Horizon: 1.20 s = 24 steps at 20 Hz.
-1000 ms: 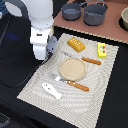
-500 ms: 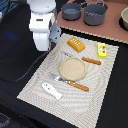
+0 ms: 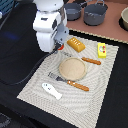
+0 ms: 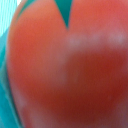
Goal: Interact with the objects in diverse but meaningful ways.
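A red tomato-like ball (image 4: 65,75) with a teal-green leaf fills the whole wrist view, blurred and very close to the camera. In the exterior view part of it shows red just below my gripper (image 3: 56,49), which hangs above the mat's far left corner, so the gripper appears shut on it. The fingers themselves do not show. An orange ridged loaf-like block (image 3: 76,44) lies just to the exterior view's right of the gripper. A yellow packet (image 3: 101,49) rests further right. The white fish-like piece (image 3: 51,91) lies near the mat's front left.
A round tan plate (image 3: 73,68) sits mid-mat, with wooden-handled cutlery (image 3: 75,84) in front of it and another piece (image 3: 91,61) at its far right. Two grey pots (image 3: 95,14) stand at the back. A black cable (image 3: 25,75) runs off the exterior view's left.
The arm has risen from the mat and shifted toward the back and the exterior view's right, now nearer the orange block.
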Available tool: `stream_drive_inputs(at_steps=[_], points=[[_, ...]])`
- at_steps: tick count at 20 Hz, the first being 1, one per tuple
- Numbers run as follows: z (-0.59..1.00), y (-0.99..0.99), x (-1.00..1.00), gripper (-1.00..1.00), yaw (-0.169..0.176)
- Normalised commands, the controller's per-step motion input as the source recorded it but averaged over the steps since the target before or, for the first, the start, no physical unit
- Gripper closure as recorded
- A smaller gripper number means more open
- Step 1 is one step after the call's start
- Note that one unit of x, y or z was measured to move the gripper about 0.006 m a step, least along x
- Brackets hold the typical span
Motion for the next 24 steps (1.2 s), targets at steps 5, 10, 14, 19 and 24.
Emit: stream_drive_inputs(at_steps=[5,10,14,19,24], points=[[0.22,-0.23,0.91,1.00,-0.070],[0.08,-0.21,0.85,1.00,-0.034],[0.05,-0.15,0.86,1.00,-0.033],[0.07,-0.12,0.86,1.00,-0.043],[0.08,-0.07,0.80,1.00,-0.049]])
